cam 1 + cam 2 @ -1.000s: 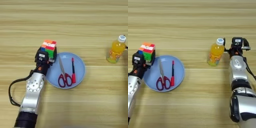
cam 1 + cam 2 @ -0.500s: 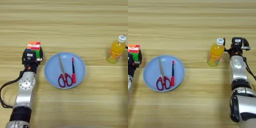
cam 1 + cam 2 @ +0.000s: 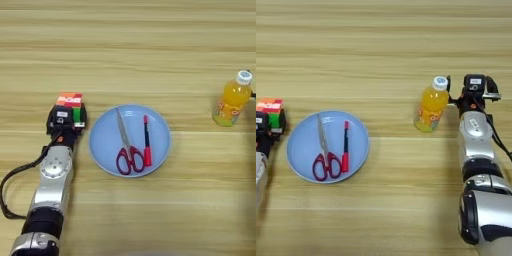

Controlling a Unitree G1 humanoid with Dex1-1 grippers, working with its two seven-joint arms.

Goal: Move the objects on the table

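Observation:
My left gripper [image 3: 69, 111] is shut on the multicoloured puzzle cube [image 3: 70, 101], holding it just left of the plate's rim, low over the wooden table [image 3: 130, 45]. The red-handled scissors [image 3: 127, 150] and the slim red pen [image 3: 147, 141] lie side by side inside the plate. At the right the orange-drink bottle [image 3: 431, 106] with its white cap stands upright. My right gripper [image 3: 474, 89] sits close beside it on its right, apart from it and not around it.
The round light-blue plate [image 3: 102, 142] lies in the middle of the table, right next to my left forearm [image 3: 52, 185]. A black cable [image 3: 12, 180] loops off that arm to the left.
My left gripper carried the cube leftward from over the plate's upper-left rim to beside the plate, then slightly nearer. The bottle, scissors, pen and right arm stayed still.

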